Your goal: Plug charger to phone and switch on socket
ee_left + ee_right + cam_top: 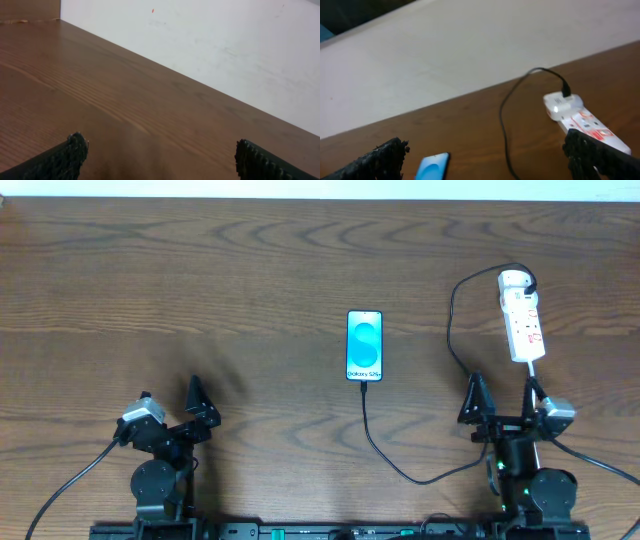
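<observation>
Black-padded left gripper (159,159): jaws stood wide, holding nothing.
Right gripper (485,160): equally wide and empty; the nearer arm to the socket.
Charger (372,442): ran from beside the right arm to the phone's near edge; plug seemingly seated, too small to confirm.
Phone (364,345): lay lengthwise, mid-table (200,280).
Socket (522,320): lay just ahead of the right gripper, long axis pointing away.

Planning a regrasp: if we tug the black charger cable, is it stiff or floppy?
Likely floppy: the charger cable lies in loose curves. It is probably light, but it looks plugged into the phone, so a tug may drag the phone along.
</observation>
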Controlling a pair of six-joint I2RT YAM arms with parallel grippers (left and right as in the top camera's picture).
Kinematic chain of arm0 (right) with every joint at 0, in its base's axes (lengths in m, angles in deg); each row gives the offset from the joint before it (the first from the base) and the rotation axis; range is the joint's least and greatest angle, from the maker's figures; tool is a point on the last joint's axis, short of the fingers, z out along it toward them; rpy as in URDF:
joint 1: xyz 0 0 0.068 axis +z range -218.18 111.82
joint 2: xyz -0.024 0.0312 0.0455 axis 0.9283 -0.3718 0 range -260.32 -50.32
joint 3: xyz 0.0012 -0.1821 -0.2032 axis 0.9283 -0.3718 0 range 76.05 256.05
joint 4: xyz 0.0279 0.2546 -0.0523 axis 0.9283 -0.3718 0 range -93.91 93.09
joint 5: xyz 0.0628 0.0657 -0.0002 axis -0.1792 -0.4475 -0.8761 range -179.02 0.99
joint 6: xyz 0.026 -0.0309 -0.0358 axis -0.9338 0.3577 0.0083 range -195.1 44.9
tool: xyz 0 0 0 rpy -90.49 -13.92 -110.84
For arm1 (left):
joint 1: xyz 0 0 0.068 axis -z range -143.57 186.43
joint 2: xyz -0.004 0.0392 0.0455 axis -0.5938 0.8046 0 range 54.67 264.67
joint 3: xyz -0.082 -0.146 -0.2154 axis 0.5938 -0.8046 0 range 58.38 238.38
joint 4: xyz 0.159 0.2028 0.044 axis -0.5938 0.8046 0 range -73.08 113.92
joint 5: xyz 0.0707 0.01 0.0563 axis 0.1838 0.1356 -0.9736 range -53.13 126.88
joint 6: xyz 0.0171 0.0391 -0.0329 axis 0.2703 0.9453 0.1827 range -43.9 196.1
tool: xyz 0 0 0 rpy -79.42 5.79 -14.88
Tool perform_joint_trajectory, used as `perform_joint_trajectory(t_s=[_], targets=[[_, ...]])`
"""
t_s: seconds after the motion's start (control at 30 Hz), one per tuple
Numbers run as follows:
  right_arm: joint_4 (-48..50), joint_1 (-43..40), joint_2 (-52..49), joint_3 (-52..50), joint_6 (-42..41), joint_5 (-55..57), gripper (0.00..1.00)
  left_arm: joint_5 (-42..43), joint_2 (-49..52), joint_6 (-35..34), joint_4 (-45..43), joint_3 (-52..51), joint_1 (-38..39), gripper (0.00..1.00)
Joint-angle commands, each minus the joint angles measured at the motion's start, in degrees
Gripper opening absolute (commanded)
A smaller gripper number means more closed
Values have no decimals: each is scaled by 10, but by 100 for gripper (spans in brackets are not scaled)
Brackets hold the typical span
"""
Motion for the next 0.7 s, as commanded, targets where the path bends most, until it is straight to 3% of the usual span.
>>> perform_joint_trajectory(t_s=[0.0, 0.2, 0.5, 0.67], targets=[[1, -12, 18, -23, -4, 0, 99, -3, -3, 3, 9, -18, -3, 96], [-11, -20, 18, -48, -3, 2, 99, -3, -3, 3, 9, -18, -3, 96], [-22, -20, 18, -48, 164, -1, 99, -3, -3, 3, 9, -18, -3, 96], [-23, -20, 18, -48, 179, -1, 99, -3, -3, 3, 9, -18, -3, 96]])
